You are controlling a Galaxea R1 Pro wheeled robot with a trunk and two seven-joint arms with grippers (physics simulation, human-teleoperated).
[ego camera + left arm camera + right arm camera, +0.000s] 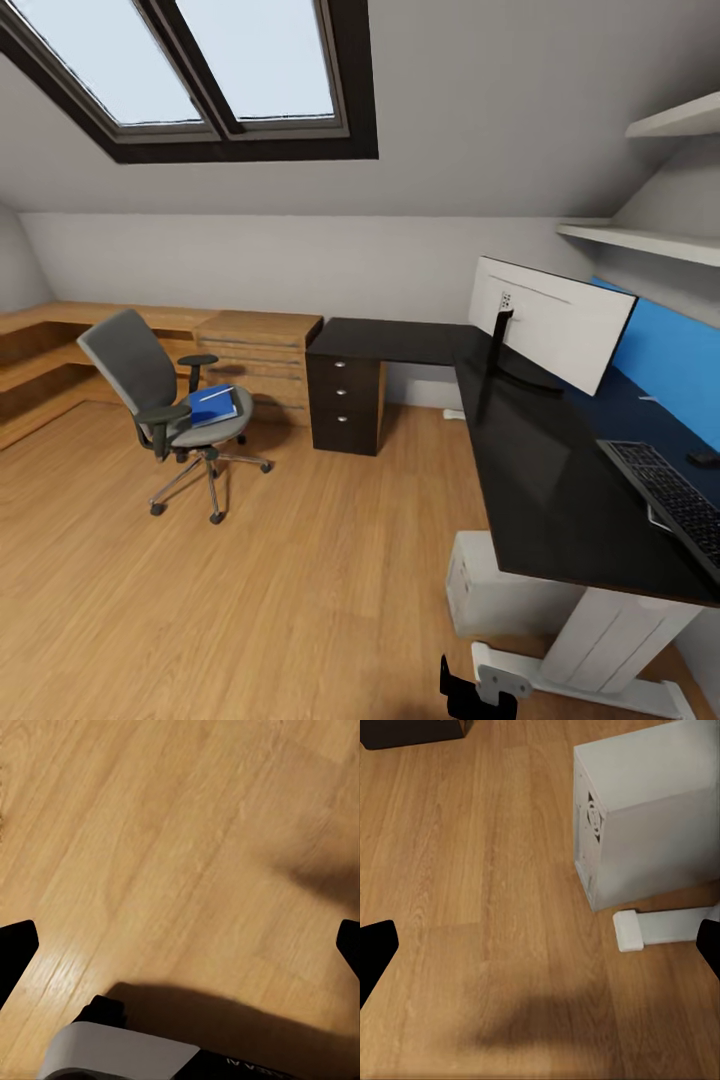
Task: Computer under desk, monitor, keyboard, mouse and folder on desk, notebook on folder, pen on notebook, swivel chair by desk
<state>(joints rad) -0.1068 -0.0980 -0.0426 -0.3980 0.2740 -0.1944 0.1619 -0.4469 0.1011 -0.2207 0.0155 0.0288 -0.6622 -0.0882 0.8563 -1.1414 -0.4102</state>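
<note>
- The blue folder lies on the swivel chair seat, a pen on top, well apart from the desk.
- Both grippers, left and right, are spread, empty (over bare floor).
- The chair should be approached squarely first.

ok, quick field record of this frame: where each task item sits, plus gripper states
monitor: upright on the desk
keyboard: on desk, near its right edge
mouse: on desk beyond keyboard
computer: on floor under desk
swivel chair: out on the floor, away from desk
folder: on chair seat, pen on top
notebook: cannot tell
left gripper: open, empty
right gripper: open, empty
</note>
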